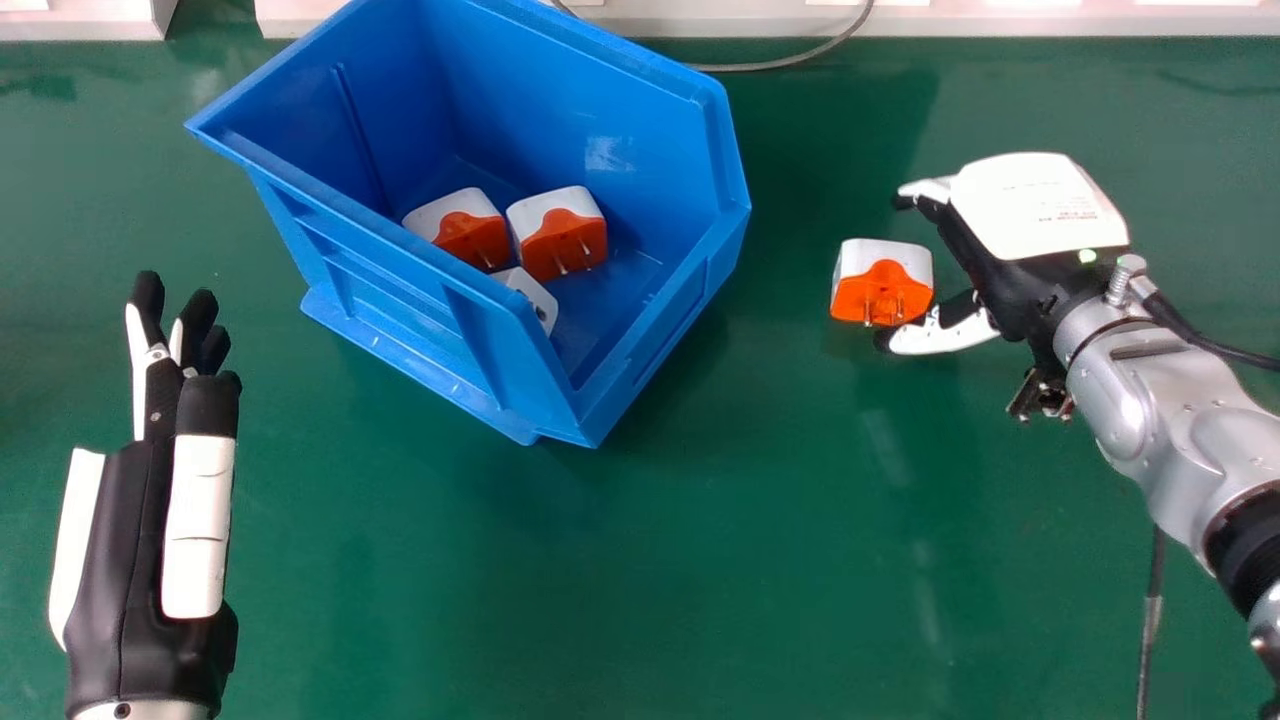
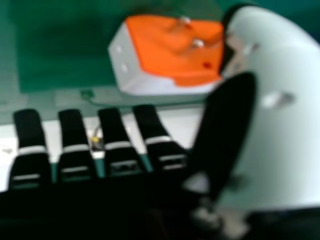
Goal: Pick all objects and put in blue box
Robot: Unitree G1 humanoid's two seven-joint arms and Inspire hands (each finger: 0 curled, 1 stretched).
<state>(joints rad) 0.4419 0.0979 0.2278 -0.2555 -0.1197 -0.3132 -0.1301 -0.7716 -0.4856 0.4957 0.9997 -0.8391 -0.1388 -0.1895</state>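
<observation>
Green table (image 1: pixel 700 560) underneath. Blue box (image 1: pixel 530 90) in the upper left of the head view, set askew, three plugs (image 1: pixel 558 235) inside. My right hand (image 1: pixel 1040 205) comes in from the right side: fingers straight, thumb apart from them. One loose plug (image 1: pixel 882 280) right of centre, orange face and pins showing, just by the thumb tip; whether they touch, I can't tell. My left hand (image 1: pixel 110 560) at lower left, fingers loosely extended.
</observation>
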